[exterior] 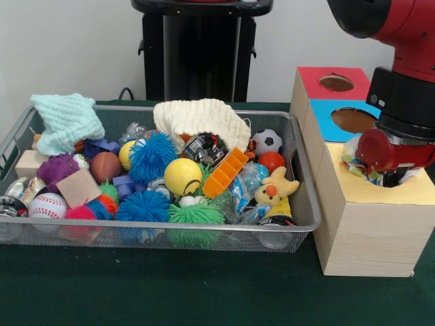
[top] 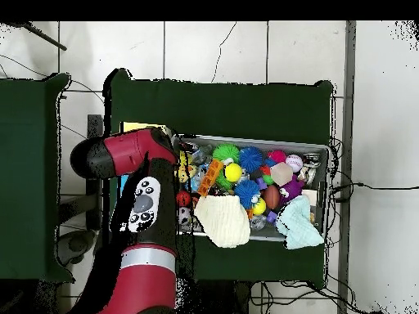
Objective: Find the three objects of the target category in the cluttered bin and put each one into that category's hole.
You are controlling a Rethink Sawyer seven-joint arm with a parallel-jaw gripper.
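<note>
Front view: my gripper [exterior: 383, 178] sits down in the round hole [exterior: 391, 178] of the yellow-topped wood-grain box [exterior: 367, 231], with the wrinkly polka-dot plastic bag [exterior: 355, 159] bunched around it at the rim; I cannot tell how its fingers stand. Beside it on the green tabletop [exterior: 170, 292], the silver wire-mesh bin [exterior: 302, 204] holds spiky rubber balls and knitted cloths. Overhead view: my red arm [top: 135, 204] covers the boxes, hiding the gripper.

wire-mesh bin [exterior: 302, 173], wood-grain box [exterior: 370, 238], knitted cloth [exterior: 64, 121]
</note>
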